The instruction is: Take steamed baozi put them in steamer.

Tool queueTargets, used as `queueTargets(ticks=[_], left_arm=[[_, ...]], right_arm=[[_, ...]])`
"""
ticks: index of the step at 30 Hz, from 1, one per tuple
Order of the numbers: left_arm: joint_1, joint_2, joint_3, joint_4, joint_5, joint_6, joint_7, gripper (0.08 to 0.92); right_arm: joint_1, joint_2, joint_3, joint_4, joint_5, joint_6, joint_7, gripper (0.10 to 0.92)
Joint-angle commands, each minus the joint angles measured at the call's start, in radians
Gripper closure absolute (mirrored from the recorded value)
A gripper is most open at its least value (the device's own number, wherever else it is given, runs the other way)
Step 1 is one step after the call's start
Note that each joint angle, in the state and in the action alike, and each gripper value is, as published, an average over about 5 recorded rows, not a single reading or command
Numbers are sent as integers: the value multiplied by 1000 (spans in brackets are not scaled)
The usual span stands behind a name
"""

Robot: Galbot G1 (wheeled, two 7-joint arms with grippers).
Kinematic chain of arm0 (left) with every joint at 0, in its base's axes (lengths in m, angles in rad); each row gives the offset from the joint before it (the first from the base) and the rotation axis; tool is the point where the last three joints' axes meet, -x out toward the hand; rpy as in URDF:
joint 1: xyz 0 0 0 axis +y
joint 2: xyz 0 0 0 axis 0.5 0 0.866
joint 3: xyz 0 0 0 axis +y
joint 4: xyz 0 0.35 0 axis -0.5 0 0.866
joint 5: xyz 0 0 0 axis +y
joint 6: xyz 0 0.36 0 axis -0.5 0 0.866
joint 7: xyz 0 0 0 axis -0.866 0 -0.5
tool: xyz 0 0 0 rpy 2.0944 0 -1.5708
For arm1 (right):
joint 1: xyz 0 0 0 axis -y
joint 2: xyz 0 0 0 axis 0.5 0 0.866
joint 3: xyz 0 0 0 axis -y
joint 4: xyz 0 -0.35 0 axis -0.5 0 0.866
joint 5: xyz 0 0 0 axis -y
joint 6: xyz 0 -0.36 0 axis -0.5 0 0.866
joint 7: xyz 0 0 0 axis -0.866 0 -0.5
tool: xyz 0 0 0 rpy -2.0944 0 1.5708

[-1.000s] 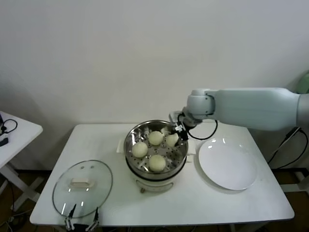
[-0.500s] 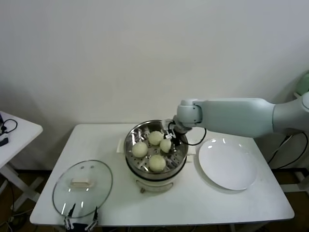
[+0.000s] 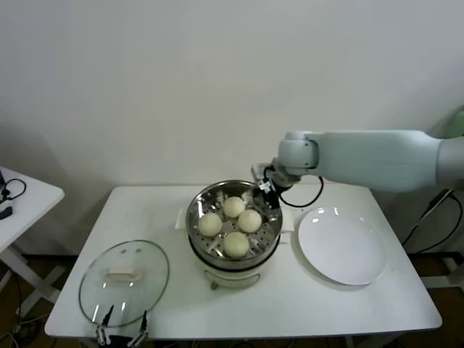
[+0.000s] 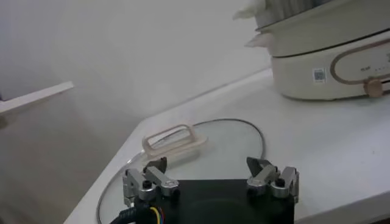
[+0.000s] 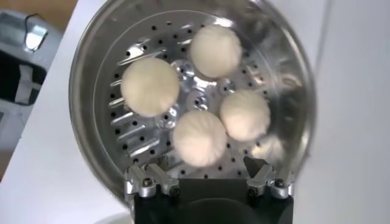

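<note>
Head view: right pincer [image 3: 266, 185] wide open, empty, above steamer [image 3: 233, 250] holding four baozi [image 3: 250, 220].

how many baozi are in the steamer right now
4, all on the perforated tray of the steamer: one at the back, one at the left, one at the right, one at the front. None on the plate; none appear hidden.

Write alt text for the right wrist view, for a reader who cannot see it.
Four cream-white steamed baozi sit clustered on the perforated tray of a round steel steamer, seen from directly above. The right gripper hovers over the steamer's rim with its fingers open and empty, touching none of the buns.
</note>
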Motion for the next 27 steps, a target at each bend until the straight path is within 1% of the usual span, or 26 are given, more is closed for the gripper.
queueTargets(ticks=[1, 5, 10, 12, 16, 19, 22, 24, 27], left_arm=[[3, -3, 0, -12, -2, -1, -3, 177], [-5, -4, 9, -16, -5, 0, -4, 177], [-20, -4, 24, -25, -45, -1, -5, 177], [-29, -2, 29, -28, -70, -1, -6, 177], [-48, 1, 38, -32, -105, 1, -5, 177], [-59, 3, 48, -35, -111, 1, -2, 177], [-68, 5, 57, -39, -114, -2, -1, 177], [-71, 5, 62, -43, -114, -3, 0, 177], [-74, 5, 69, -46, -116, -6, 0, 177]], right_arm=[[32, -254, 91, 84, 197, -22, 281, 202], [-173, -410, 336, 112, 165, -13, 432, 203], [-464, -520, 643, 150, 131, -20, 566, 203], [-585, -560, 747, 165, 127, 6, 622, 203], [-830, -620, 947, 184, 105, 106, 747, 203], [-1086, -643, 1195, 199, 92, 169, 797, 203], [-1411, -645, 1499, 233, 68, 209, 815, 203], [-1641, -632, 1718, 269, 37, 230, 812, 203], [-1971, -560, 2024, 331, -20, 275, 799, 203]])
